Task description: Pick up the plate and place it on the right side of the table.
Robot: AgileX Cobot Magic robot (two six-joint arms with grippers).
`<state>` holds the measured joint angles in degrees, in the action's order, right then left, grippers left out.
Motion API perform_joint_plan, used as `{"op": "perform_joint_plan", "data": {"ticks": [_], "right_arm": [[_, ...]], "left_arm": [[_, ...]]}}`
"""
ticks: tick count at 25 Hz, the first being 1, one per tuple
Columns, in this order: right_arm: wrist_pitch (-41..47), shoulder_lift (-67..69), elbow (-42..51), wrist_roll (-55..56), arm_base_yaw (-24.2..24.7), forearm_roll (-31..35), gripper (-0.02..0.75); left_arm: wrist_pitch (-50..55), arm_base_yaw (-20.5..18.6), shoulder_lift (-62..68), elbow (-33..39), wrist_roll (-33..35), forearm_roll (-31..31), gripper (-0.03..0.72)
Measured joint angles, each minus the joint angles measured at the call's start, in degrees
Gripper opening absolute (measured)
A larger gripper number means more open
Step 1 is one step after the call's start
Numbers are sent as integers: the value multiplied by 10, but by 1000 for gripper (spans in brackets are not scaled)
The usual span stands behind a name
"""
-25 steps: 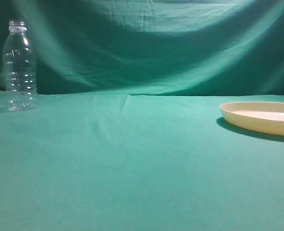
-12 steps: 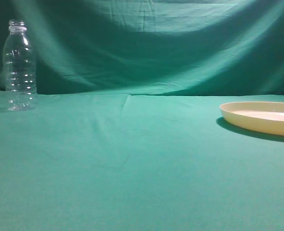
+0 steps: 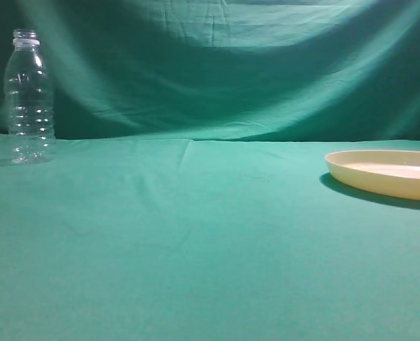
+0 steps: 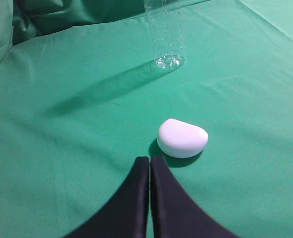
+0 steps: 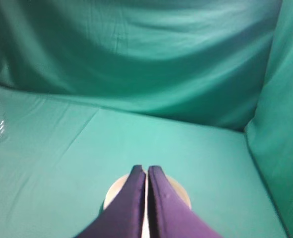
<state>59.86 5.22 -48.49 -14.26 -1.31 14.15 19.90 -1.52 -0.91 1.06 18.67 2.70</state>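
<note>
- We see the plate (image 3: 391,172) lying flat on the table (image 3: 195,241) at about 3 o'clock in the exterior view, cut off by the right edge of that view.
- At about 10 o'clock in that view a clear bottle (image 3: 30,98) stands upright near the backdrop (image 3: 231,71), well apart from the plate.
- No arm shows in the exterior view.
- In the left wrist view we see the left gripper (image 4: 149,163) at 6 o'clock, its two dark fingers pressed together with nothing between them.
- Just past its tips, toward 1 o'clock, a small white rounded object (image 4: 182,138) rests on the cloth; we cannot tell what it is.
- The bottle's base (image 4: 168,60) sits at 12 o'clock in that view.
- In the right wrist view the right gripper (image 5: 146,171) is likewise clenched and empty, at 6 o'clock.
- The plate (image 5: 115,191) lies under and behind those fingers, which hide most of it; we cannot tell whether they touch it.
</note>
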Motion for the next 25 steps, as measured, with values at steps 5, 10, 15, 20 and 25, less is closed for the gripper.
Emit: {"op": "perform_joint_plan", "data": {"ticks": [5,10,15,20,25], "right_arm": [[-137,-5,76,0,0,-22,0],[-263,-26,218,0,-22,-28,0],[-345,-57,350,0,-47,-28,0],[-404,-58,450,1,-48,-22,0],[-430,-58,500,20,-48,-19,0]], "left_arm": [[0,0,0,0,0,0,0],[0,0,0,0,0,0,0],[0,0,0,0,0,0,0],[0,0,0,0,0,0,0],[0,0,0,0,0,0,0]]}}
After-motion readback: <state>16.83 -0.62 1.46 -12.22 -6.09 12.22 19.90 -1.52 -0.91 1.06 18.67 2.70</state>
